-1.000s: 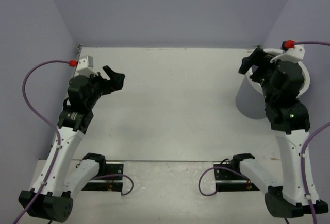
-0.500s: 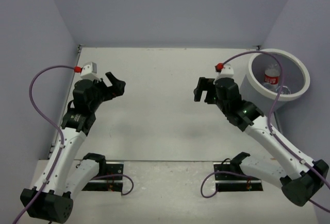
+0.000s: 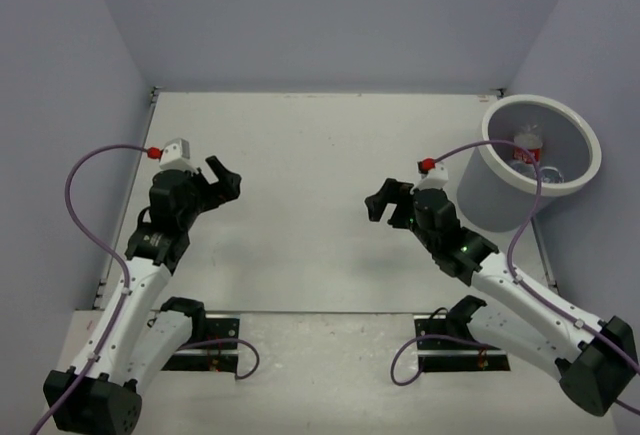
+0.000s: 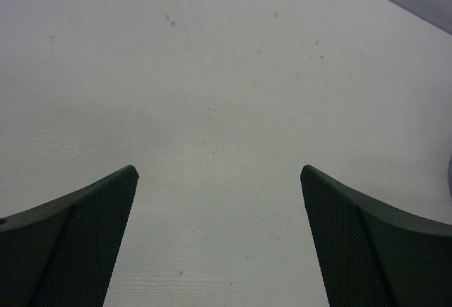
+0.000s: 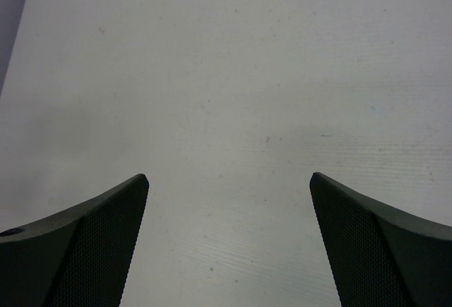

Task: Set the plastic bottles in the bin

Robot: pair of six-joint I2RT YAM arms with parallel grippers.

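The white bin (image 3: 590,170) stands at the table's far right corner. Inside it I see a clear red-labelled bottle (image 3: 526,147) and part of another clear bottle (image 3: 553,173); the other bottles are hidden. My right gripper (image 3: 384,205) is open and empty over the bare table, left of the bin. My left gripper (image 3: 226,177) is open and empty over the table's left side. Both wrist views show only bare table between open fingers (image 4: 85,243) (image 5: 374,250).
Purple-grey walls enclose the table on the left, back and right. The right arm's purple cable (image 3: 520,217) loops in front of the bin. The arm bases sit at the near edge.
My right arm has swung from over the bin to the table's middle, leftward and toward the near edge. My left gripper has shifted slightly nearer.
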